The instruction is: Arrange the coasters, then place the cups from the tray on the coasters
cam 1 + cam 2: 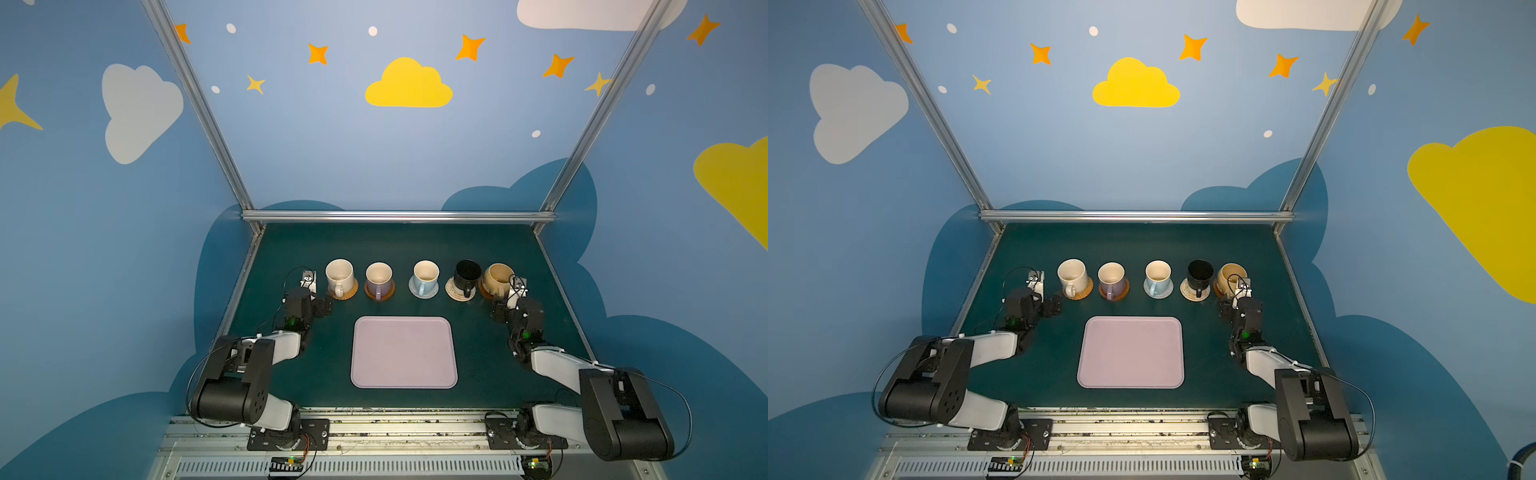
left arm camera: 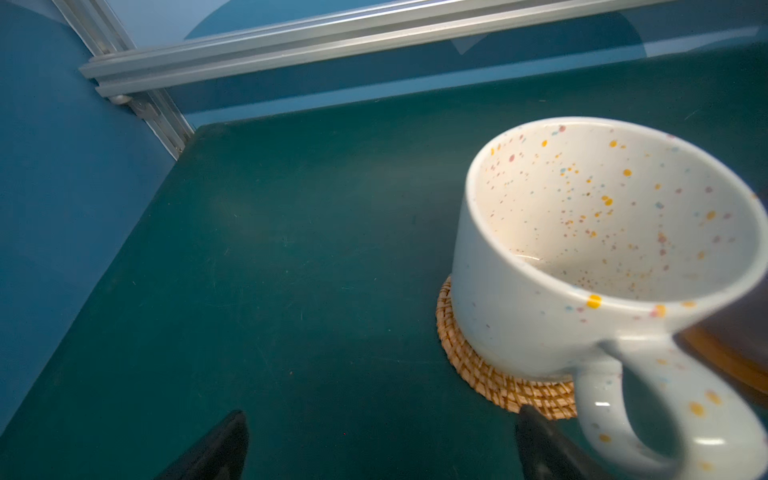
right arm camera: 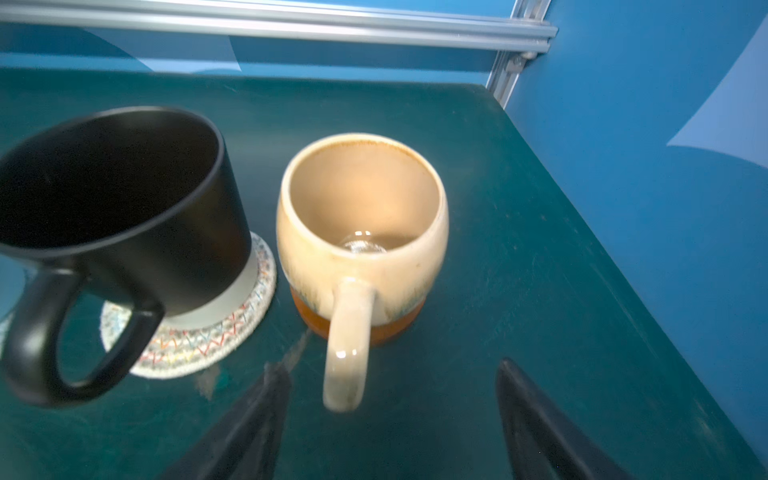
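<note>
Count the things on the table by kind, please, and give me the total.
Cups: 5 (cream, lavender, light blue, black, tan)
Coasters: 5, one under each cup
Tray: 1
Total: 11

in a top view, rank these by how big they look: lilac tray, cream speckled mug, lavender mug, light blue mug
1. lilac tray, by far the largest
2. cream speckled mug, a bit wider than the other two
3. lavender mug and light blue mug: they look about alike, so not ranked
</note>
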You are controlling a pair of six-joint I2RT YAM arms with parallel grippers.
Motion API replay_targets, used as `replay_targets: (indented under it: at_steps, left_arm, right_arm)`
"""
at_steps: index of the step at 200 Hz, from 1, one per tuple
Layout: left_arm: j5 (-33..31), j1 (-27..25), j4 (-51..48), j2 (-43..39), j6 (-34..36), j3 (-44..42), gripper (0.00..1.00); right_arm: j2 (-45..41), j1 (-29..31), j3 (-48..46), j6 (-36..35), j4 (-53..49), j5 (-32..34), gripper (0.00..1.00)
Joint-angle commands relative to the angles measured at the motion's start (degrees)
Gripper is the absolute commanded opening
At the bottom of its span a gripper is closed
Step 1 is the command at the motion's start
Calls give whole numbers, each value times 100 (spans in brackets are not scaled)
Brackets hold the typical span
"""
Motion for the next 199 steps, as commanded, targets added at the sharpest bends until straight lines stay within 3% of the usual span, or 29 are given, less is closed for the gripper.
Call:
replay_targets:
  at_steps: [1,95,140,162,186,199]
  left_arm:
    - [525,198,780,195,-232,-165,100]
    - [795,359,549,286,-360,-15,100]
    - [822,369,533,287,-370,-1,100]
    - [822,367,535,286,-372,-8,100]
    - [822,365,545,278,-361,-23,100]
    - [822,368,546,281,-364,-24,100]
  right_arm:
    - [141,-24,102,-68,412,-320,78]
    - [1088,-80,455,31,788,-550,80]
    - [1192,-212,792,166,235,-671,85]
    - [1178,-231,681,188,419,-657,88]
    - [1486,-250,308,203,1458,-589,89]
    - [1378,-248,385,234,1086,-588,89]
